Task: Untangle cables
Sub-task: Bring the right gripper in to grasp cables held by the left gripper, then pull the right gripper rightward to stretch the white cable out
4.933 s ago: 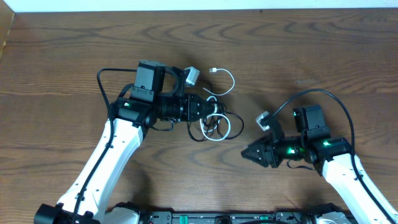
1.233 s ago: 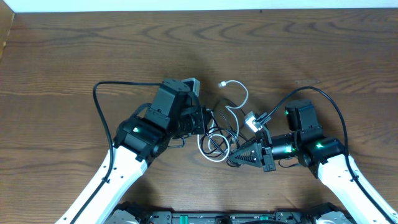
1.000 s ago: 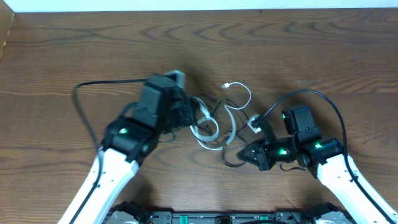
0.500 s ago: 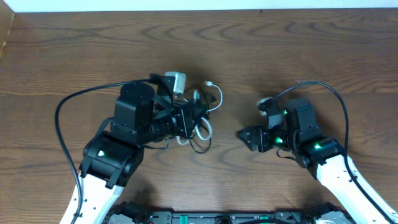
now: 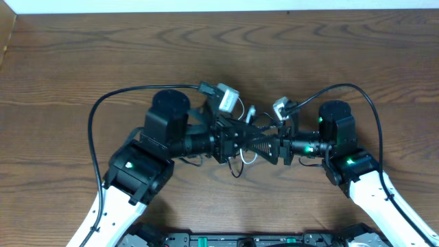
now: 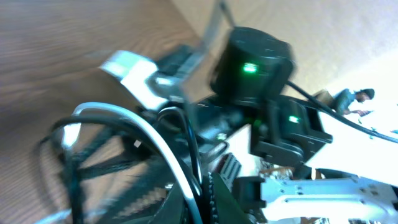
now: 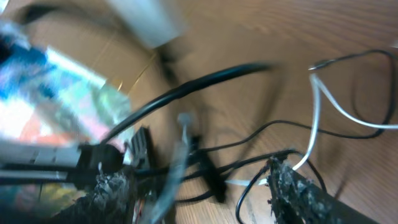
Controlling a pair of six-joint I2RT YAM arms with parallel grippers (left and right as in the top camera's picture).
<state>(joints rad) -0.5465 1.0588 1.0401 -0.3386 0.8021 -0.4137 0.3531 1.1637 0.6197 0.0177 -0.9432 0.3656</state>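
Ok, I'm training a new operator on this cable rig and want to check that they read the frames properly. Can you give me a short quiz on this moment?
1. True or false: the left gripper and the right gripper sit at opposite ends of the table.
2. Which cable colours make up the tangle? A: white and black. B: red and blue. C: yellow only.
3. Fill in: in the right wrist view, the right gripper's fingers stand ____, with cables crossing between them.

Key: 1 false, they meet mid-table at the tangle. 2 A. 3 apart.
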